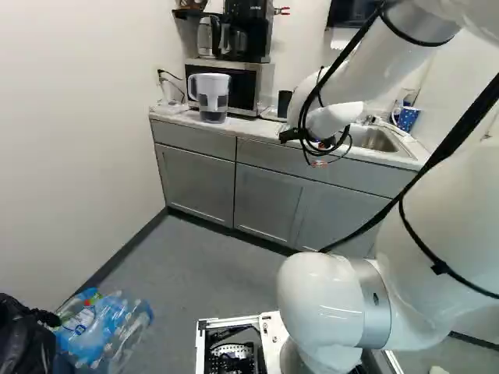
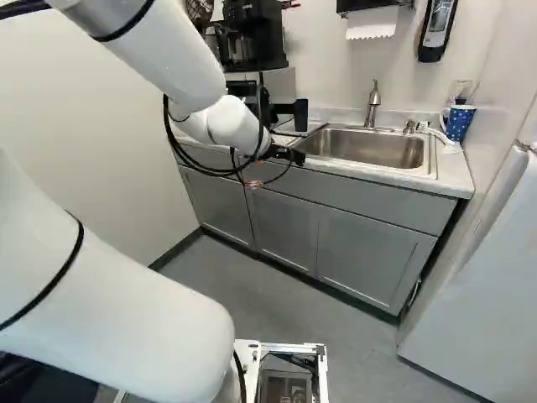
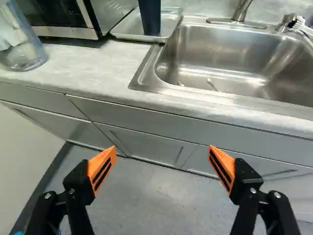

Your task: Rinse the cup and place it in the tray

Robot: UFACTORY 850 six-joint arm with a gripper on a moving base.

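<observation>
By counter's (image 3: 93, 66) front edge, gripper (image 3: 162, 148) hangs wide open, nothing held. Dark cup (image 3: 150, 18) stands upright in tray (image 3: 168, 22), near tray's front edge, sink-side corner, beside sink (image 3: 220, 58). Placing looks done; rinse can't be confirmed. If rinsed, only backing arm off left; otherwise grasp, rinse, return.

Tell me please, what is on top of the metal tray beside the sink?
One dark cup stands upright on the tray. The patch of tray beneath it is covered, and the inside of the cup cannot be seen.
</observation>
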